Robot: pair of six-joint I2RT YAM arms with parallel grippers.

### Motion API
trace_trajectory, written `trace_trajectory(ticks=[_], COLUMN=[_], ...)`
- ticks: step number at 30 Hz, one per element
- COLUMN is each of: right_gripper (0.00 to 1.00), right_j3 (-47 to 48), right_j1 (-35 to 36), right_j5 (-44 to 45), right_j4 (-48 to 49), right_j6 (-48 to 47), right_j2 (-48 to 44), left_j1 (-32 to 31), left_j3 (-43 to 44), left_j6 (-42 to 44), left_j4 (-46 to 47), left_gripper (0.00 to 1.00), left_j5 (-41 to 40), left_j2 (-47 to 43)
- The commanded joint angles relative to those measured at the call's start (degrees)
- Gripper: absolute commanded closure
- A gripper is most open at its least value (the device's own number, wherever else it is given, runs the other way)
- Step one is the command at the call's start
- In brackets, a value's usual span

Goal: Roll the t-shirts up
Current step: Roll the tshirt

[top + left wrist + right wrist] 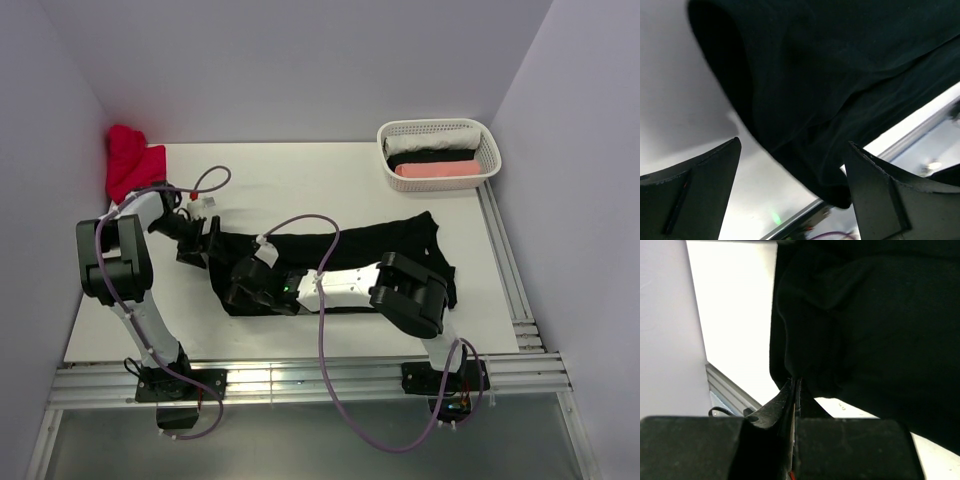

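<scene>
A black t-shirt point(350, 245) lies as a long folded band across the middle of the white table. My left gripper point(205, 240) stands open at the band's left end; in the left wrist view the cloth's rounded edge point(840, 75) hangs between the spread fingers point(705, 190) of that gripper point(792, 170), touching neither pad. My right gripper point(240, 290) is at the band's near-left corner. In the right wrist view it point(795, 382) is shut, with the black cloth point(880, 330) bunched at its tips and raised off the table.
A red t-shirt point(130, 165) is heaped at the back left corner. A white basket point(435, 125) at the back right holds rolled white, black and pink shirts. Metal rails point(300, 380) run along the table's near edge and right side.
</scene>
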Motion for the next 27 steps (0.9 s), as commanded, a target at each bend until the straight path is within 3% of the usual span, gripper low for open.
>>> trace_trajectory(ticks=[1, 8, 19, 22, 27], right_gripper=[1.00, 1.00, 1.00, 1.00, 1.00], right_j3=[2.8, 3.0, 5.6, 6.7, 6.8], right_j1=[0.2, 0.1, 0.2, 0.2, 0.2], right_j5=[0.8, 1.0, -0.1, -0.2, -0.2], right_j4=[-0.3, -0.7, -1.1, -1.6, -1.9], right_j6=[-1.0, -1.3, -2.2, -2.4, -2.4], right_j2=[1.4, 1.3, 4.0, 4.7, 4.8], left_j1=[0.5, 2.4, 5.2, 5.3, 5.4], left_j3=[-2.6, -5.2, -6.7, -6.4, -5.9], left_j6=[-4.4, -11.8, -16.6, -17.5, -19.0], left_j4=[5.0, 9.9, 13.5, 14.7, 15.7], left_gripper=[0.10, 0.18, 0.26, 0.31, 0.46], left_j5=[5.5, 6.3, 6.1, 5.9, 6.4], left_j2=[-0.2, -0.7, 1.6, 2.6, 4.5])
